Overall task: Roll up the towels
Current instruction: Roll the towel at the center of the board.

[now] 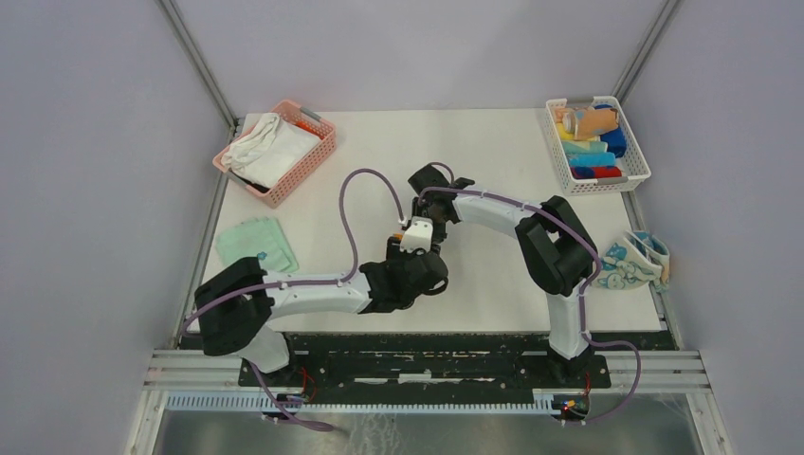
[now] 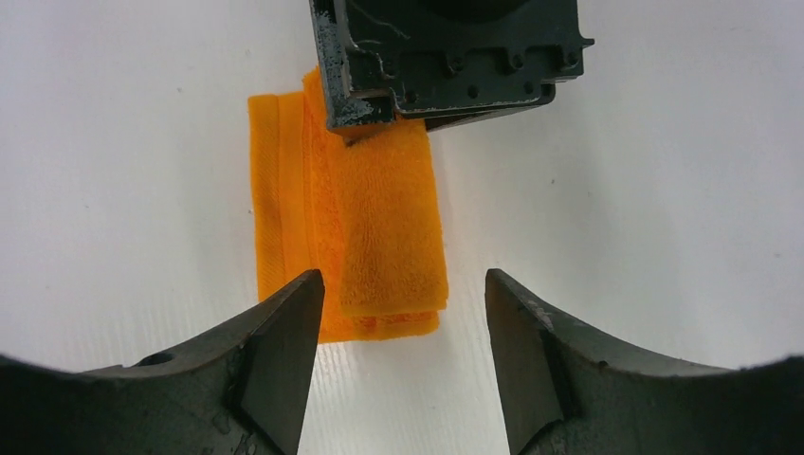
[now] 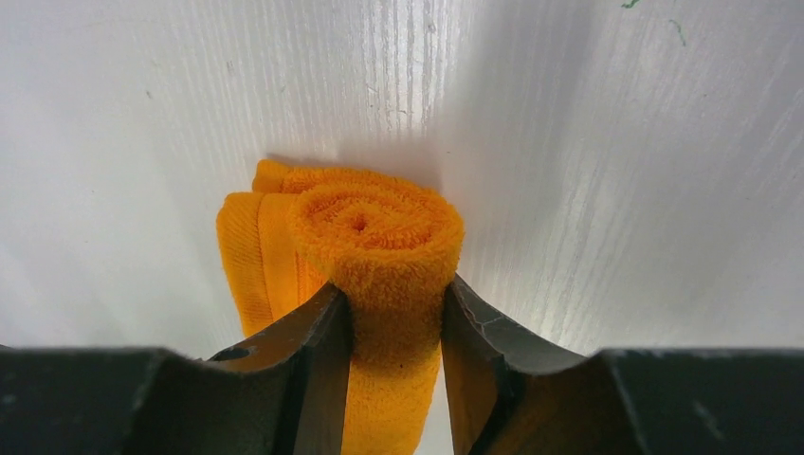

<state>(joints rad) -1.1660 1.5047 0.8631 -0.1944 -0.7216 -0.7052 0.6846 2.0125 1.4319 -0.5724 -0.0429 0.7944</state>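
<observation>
An orange towel (image 2: 384, 223) lies on the white table, partly rolled. In the right wrist view its rolled end (image 3: 379, 223) shows as a spiral, with a flat flap to its left. My right gripper (image 3: 393, 308) is shut on the roll, one finger on each side. It also shows in the left wrist view (image 2: 446, 57), sitting on the towel's far end. My left gripper (image 2: 403, 289) is open and empty, just short of the towel's near end and straddling it. In the top view both grippers meet at the table's middle (image 1: 419, 232), and the towel is hidden beneath them.
A folded green towel (image 1: 256, 244) lies at the left. A pink basket (image 1: 318, 161) with white towels stands at the back left. A white basket (image 1: 633, 166) with rolled towels stands at the back right. A patterned towel (image 1: 637, 261) lies at the right edge.
</observation>
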